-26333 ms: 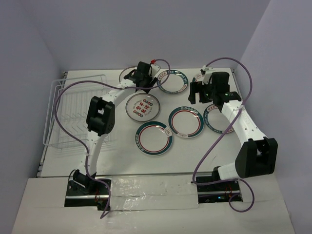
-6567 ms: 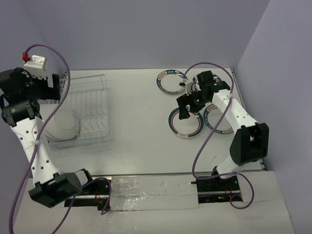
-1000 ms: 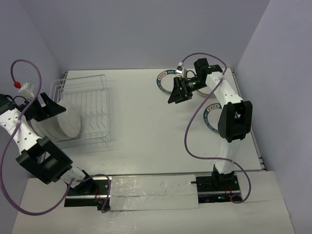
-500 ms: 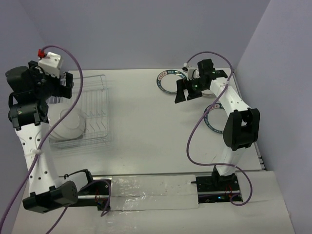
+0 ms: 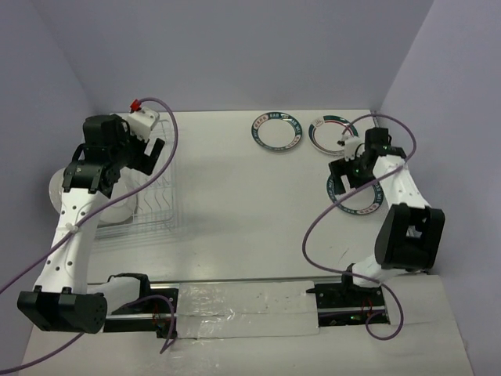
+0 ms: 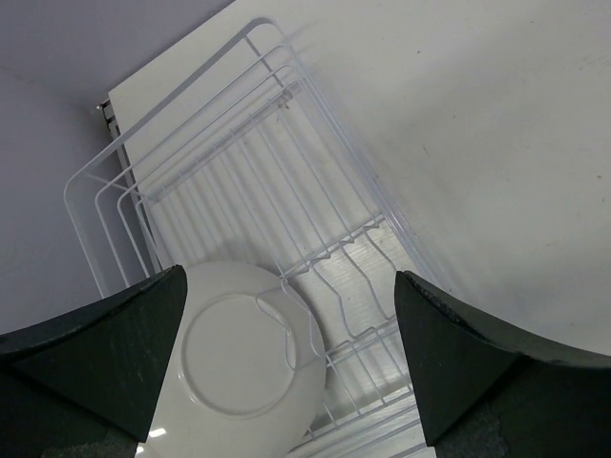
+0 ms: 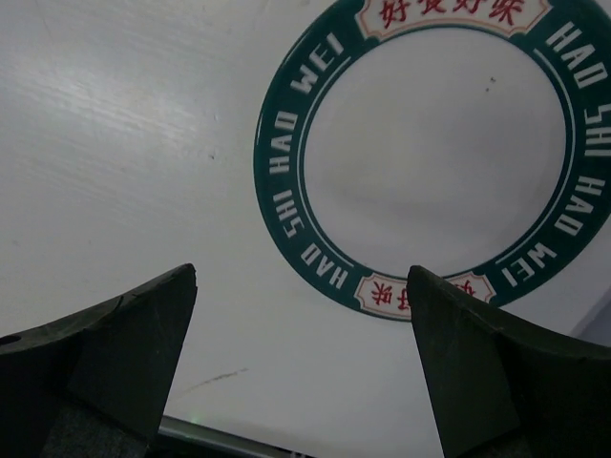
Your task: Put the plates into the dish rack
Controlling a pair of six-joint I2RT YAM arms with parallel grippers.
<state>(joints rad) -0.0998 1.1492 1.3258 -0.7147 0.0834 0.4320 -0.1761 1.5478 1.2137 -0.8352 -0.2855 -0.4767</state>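
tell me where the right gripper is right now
Top view: the right gripper hangs open over the teal-rimmed plate on the right side of the table, just nearer the arms than the thin-rimmed plate.

White plate [image 6: 239, 367] in dish rack [image 6: 258, 191]

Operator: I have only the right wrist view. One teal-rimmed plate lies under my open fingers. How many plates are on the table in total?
Observer: Three, by the top view: your plate, a teal-rimmed plate far back, and a paler plate beside that one.
Operator: Where is the left gripper?
Observer: The left gripper hangs open over the dish rack, holding nothing.
Operator: Is any plate in the rack?
Observer: Yes, a loaded plate sits in it, white underside toward the left wrist camera.
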